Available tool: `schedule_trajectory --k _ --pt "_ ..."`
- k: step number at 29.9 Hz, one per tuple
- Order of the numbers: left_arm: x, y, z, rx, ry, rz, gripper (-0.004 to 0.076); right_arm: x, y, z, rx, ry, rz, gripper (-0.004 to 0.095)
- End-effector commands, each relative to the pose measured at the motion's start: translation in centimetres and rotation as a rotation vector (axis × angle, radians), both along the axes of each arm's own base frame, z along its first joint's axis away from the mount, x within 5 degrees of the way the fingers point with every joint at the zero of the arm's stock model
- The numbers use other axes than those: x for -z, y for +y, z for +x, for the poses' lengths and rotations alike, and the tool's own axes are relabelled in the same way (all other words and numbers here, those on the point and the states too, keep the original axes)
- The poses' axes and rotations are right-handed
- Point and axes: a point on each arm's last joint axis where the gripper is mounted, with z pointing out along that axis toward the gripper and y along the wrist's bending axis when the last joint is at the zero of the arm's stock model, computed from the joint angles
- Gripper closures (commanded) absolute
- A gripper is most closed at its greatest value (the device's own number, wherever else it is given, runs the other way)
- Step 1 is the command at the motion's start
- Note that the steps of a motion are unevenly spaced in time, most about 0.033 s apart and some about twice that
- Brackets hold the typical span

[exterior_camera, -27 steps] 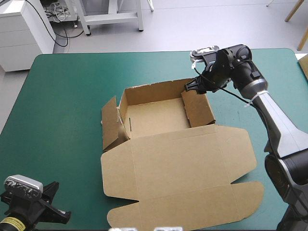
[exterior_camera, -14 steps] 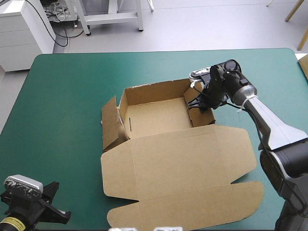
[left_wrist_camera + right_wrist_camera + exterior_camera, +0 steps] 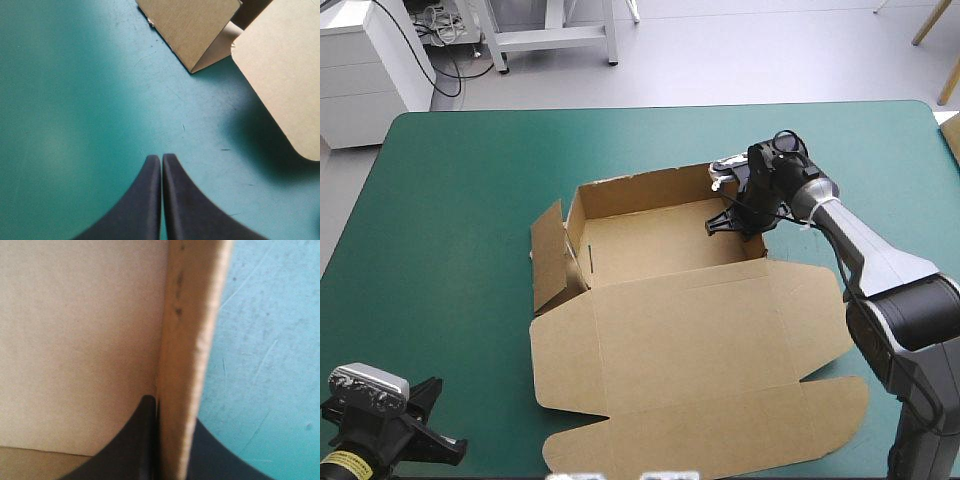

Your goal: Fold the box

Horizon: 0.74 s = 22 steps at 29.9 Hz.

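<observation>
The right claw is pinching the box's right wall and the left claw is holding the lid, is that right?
No. The left claw holds nothing: it is shut over the bare teal-green cover, clear of the lid, as the left wrist view shows. The right claw does pinch the wall.

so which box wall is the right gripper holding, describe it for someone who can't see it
On the teal-green table lies the brown box, its lid flat toward the near edge. The held wall is the tray's right side wall, upright, the only one with the right gripper shut on its top edge.
</observation>
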Motion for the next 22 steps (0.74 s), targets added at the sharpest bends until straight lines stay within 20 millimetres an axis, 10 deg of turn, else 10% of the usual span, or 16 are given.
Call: schedule_trajectory --k 1,17,22 --pt "-1.1 -0.2 0.3 0.003 -0.062 -0.031 0.0731 -5.1 -0.4 -1.0 -0.008 -0.136 0.032 0.0929" --pt "-1.1 -0.2 0.3 0.016 -0.063 -0.028 0.0727 -16.7 -3.1 -8.3 0.011 -0.417 0.115 0.0929" --pt "-1.1 -0.3 0.3 0.023 -0.069 -0.019 0.0595 -19.4 -4.1 -10.9 0.027 -0.504 0.131 0.0929"
